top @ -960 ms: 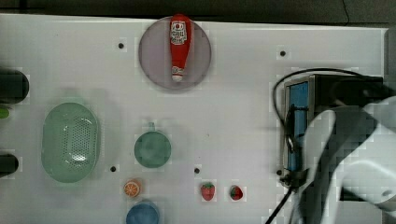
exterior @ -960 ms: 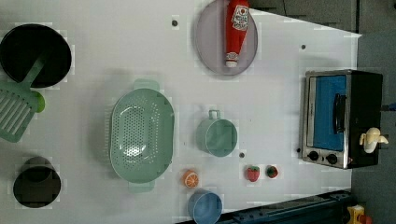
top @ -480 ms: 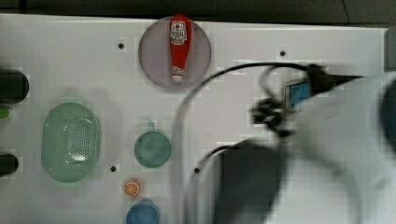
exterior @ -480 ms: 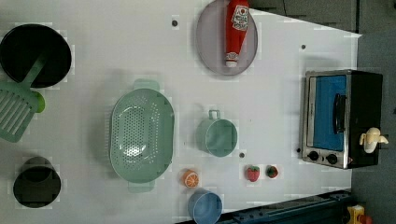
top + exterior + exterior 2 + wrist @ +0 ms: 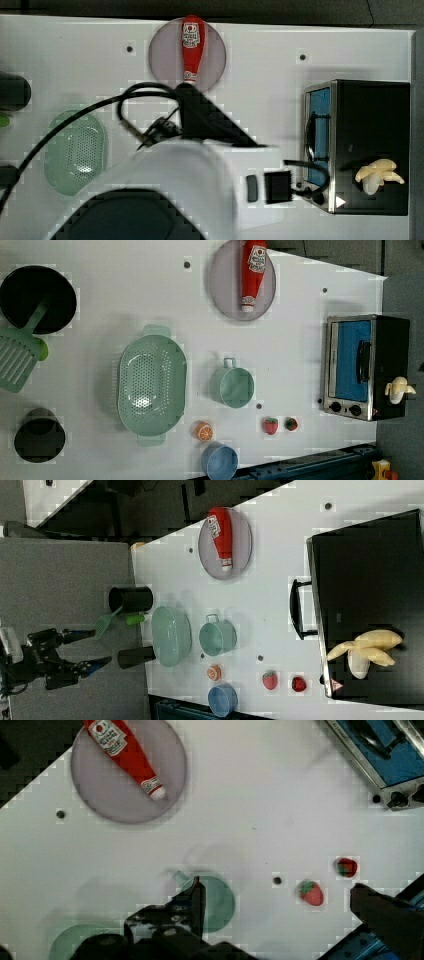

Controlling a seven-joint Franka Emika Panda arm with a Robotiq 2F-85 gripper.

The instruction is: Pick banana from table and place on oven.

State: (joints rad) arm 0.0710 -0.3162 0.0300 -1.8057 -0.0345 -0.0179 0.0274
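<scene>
banana (image 5: 377, 172) lying on oven (image 5: 370, 125) top, tool (image 5: 275, 905) open

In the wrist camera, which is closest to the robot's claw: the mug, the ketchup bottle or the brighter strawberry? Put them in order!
1. Brighter strawberry, almost under the middle of the open gripper.
2. Mug, partly hidden by the gripper.
3. Ketchup bottle, far off, lying on the plate.

In the top view the arm (image 5: 165, 195) hides the green colander's (image 5: 75, 150) lower right edge (cup too).
</scene>
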